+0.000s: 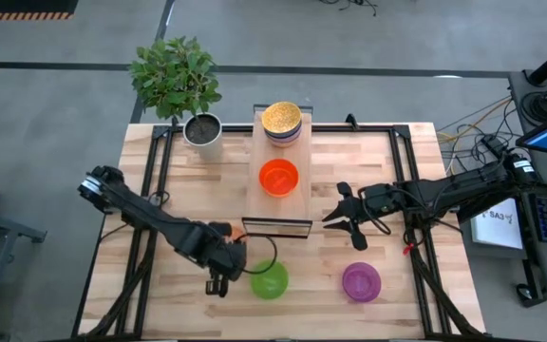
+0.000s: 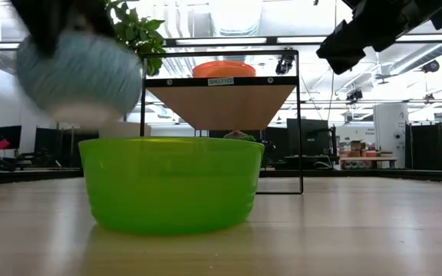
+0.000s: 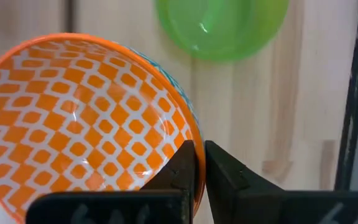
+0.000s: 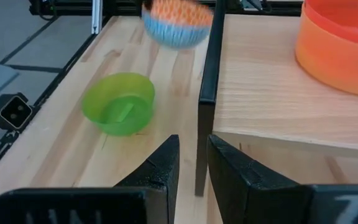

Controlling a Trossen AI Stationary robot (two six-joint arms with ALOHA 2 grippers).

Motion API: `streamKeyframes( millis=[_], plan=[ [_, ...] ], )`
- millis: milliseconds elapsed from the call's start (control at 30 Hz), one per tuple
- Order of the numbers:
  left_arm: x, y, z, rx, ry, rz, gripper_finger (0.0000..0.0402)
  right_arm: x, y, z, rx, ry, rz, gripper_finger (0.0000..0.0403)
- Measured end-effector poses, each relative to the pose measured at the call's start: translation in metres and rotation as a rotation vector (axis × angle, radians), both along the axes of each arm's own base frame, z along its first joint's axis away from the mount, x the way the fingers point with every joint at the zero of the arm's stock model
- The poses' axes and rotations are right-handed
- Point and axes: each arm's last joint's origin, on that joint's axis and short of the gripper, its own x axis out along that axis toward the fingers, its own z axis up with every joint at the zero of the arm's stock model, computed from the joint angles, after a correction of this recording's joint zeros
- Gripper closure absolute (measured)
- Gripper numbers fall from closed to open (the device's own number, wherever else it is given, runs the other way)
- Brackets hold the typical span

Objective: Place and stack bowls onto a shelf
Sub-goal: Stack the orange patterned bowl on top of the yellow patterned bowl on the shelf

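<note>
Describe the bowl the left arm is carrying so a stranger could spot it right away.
Start at the raised shelf mid-table and look off its front left corner, where the left gripper has its jaws shut on the patterned bowl. Unlike the plain green bowl beside it, it has an orange-and-white lattice inside and pale blue outside.

My arms are black and jointed (loose cables trail along both); each ends in two dark wedge-shaped fingers (image 3: 225, 174).
</note>
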Motion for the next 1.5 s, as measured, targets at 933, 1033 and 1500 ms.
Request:
streamKeyframes(
  millis=[933,1033,1500],
  plan=[
    [0.02,0.178,0.194,0.521,-0.439,-0.127,0.0399,-0.001,0.002,0.0,-0.017,-0.008,0.092,0.033],
    [0.028,0.219,0.193,0.522,-0.48,-0.093,0.0397,-0.001,0.002,0.0,-0.022,-0.009,0.094,0.033],
    [0.061,0.328,0.139,0.372,-0.455,-0.082,0.0399,-0.001,0.002,0.0,-0.028,-0.01,0.097,0.033]
  ],
)
